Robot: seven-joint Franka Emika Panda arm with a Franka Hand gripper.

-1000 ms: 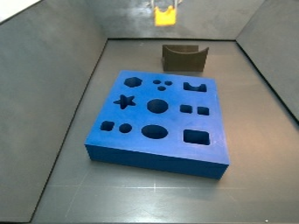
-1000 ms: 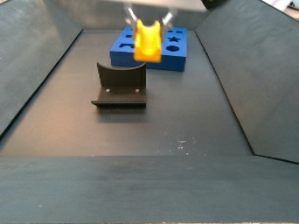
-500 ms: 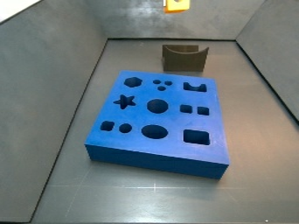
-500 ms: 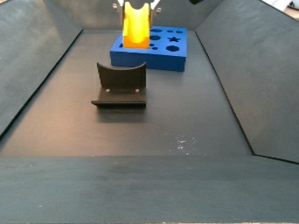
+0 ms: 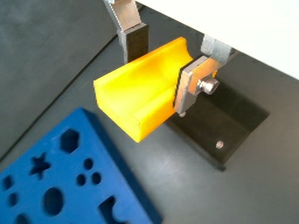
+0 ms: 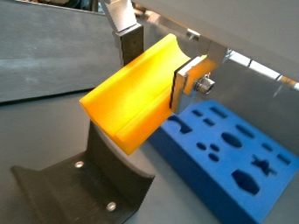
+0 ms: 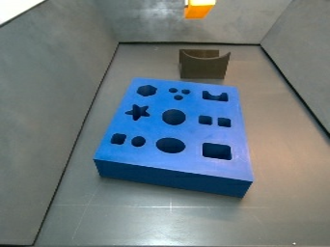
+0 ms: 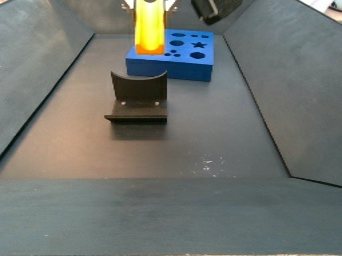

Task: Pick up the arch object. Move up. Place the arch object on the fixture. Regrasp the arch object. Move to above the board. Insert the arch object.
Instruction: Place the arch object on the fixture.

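My gripper (image 5: 163, 54) is shut on the arch object (image 5: 142, 88), a bright yellow-orange block with a curved notch, held between the silver fingers (image 6: 191, 80) in both wrist views. In a side view the arch object (image 8: 148, 28) hangs high above the floor, over the dark fixture (image 8: 136, 97). Only its lower end (image 7: 198, 10) shows at the top edge of a side view, above the fixture (image 7: 203, 64). The blue board (image 7: 177, 125) with its shaped cutouts lies flat on the floor, and appears as the board (image 6: 230, 154) below the piece and as the board (image 5: 66, 179).
Grey walls enclose the floor on the sides in both side views. The fixture's base plate (image 5: 229, 124) with a screw lies under the held piece. The board (image 8: 178, 55) sits beyond the fixture in a side view.
The gripper has risen with the arch object in it; the piece has climbed toward the top edge in both side views. Board and fixture have not moved.
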